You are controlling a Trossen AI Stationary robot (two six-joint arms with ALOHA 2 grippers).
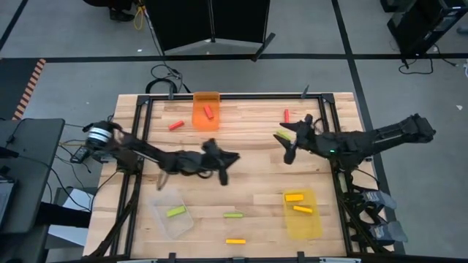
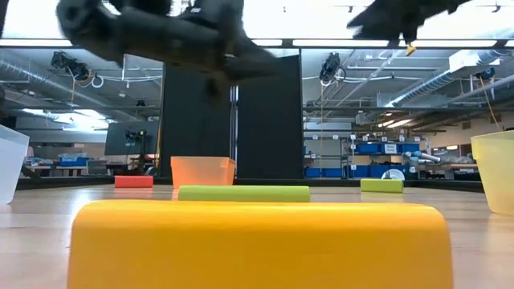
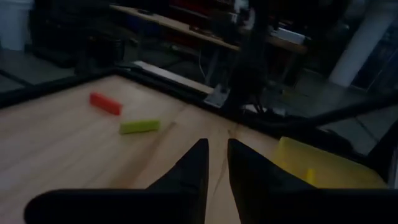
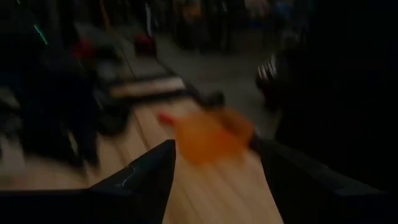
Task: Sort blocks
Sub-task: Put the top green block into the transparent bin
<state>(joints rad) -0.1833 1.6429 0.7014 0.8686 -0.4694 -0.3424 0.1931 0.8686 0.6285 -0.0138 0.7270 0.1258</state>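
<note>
Left end effector (image 1: 223, 175) over tabletop (image 1: 248, 175) centre, fingers (image 3: 194, 171) nearly closed, nothing held. Right end effector (image 1: 287, 153) raised near far right, fingers spread, empty. Blocks scattered: red block (image 1: 175, 126) beside orange bin (image 1: 206, 111), green block (image 1: 233, 215) and yellow block (image 1: 235, 240) at near edge.
</note>
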